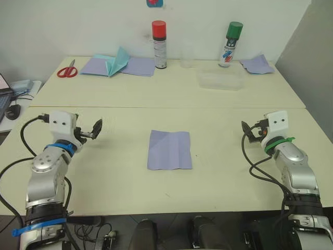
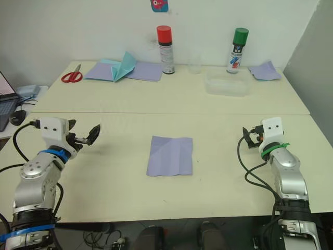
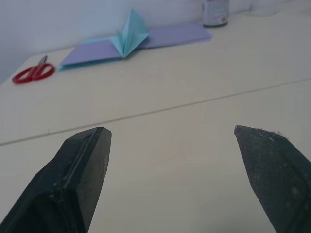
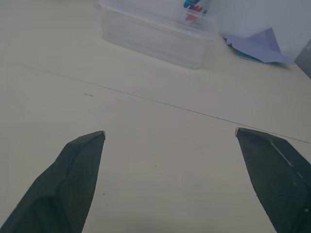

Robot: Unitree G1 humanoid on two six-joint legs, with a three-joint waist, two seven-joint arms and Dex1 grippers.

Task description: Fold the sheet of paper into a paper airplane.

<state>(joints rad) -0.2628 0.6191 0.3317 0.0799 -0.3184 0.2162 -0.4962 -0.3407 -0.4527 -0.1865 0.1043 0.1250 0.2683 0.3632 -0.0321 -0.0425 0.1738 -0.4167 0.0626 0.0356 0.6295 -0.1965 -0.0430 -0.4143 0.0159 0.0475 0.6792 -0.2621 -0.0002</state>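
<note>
the thin pale purple sheet of paper [image 1: 169,150] lies flat on the cream counter [image 1: 218,179], all in lower middle of it, and it is the thing everything else sits around. it has faint fold lines but no real folds yet, so the airplane looks not started.

the left hand [image 1: 97,128] hangs well away to the left of the sheet, with its two black fingers spread wide and nothing between them. the right hand [image 2: 248,136] hangs well away to the right of the sheet, and its fingers are spread wide and empty too. both look set back like this to leave the sheet free, ready to come in from each side.

far behind the sheet stand a red-capped spray can [image 1: 159,45] and a green-capped spray can [image 1: 229,44], with a clear plastic box [image 1: 220,79] in front of the green one. behind the sheet to the left lie red scissors [image 1: 67,70] and a teal folded paper piece [image 1: 119,61] on more purple paper.
</note>
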